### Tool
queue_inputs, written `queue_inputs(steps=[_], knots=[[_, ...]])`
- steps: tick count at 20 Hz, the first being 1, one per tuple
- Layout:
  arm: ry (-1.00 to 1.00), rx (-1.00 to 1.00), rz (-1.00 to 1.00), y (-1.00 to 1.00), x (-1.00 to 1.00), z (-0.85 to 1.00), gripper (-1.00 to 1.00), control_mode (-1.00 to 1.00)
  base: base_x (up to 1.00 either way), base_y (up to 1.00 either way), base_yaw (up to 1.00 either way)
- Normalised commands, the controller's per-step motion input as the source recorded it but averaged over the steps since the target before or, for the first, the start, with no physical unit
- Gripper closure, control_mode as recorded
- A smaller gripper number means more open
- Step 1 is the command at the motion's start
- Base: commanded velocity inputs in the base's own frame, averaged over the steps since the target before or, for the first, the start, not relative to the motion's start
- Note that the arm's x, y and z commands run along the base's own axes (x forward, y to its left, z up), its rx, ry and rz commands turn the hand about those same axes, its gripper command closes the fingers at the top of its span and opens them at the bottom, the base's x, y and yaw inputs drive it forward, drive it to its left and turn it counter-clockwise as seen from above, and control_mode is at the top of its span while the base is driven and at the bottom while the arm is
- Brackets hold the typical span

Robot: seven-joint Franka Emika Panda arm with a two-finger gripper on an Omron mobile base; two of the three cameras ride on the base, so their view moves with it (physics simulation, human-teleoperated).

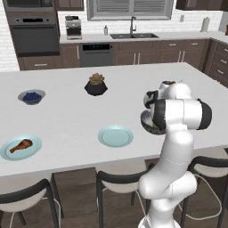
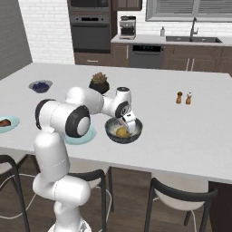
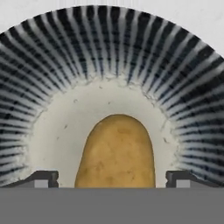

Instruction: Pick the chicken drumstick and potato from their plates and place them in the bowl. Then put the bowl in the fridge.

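Observation:
The golden-brown potato (image 3: 116,153) lies on the pale floor of the dark ribbed bowl (image 3: 109,48). My gripper (image 3: 113,179) hangs over it, open, with a fingertip (image 3: 43,178) on each side and a gap to the potato. From the right base view the gripper (image 2: 128,124) dips into the bowl (image 2: 136,131) above the potato (image 2: 121,132). My arm partly hides the bowl (image 1: 147,124). The chicken drumstick (image 1: 21,145) rests on a turquoise plate (image 1: 9,153) at the near left. A second plate (image 1: 115,136) is bare. The fridge is out of view.
A small bowl of blueberries (image 1: 31,96) and a black pot with a succulent (image 1: 95,84) stand farther back on the island. Salt and pepper shakers (image 2: 183,97) sit to the right. Stools (image 1: 120,178) line the near edge. A wall oven (image 1: 33,35) is at the back.

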Motion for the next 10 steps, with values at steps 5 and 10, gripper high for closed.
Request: queue_inputs(steps=[5,10], knots=[[-0.07,0.0,0.02,0.14,-0.69,0.42,-1.0,-1.0,0.0,0.0,0.0],[-0.01,0.0,0.1,0.55,-0.92,0.53,-1.0,-1.0,0.0,0.0,0.0]])
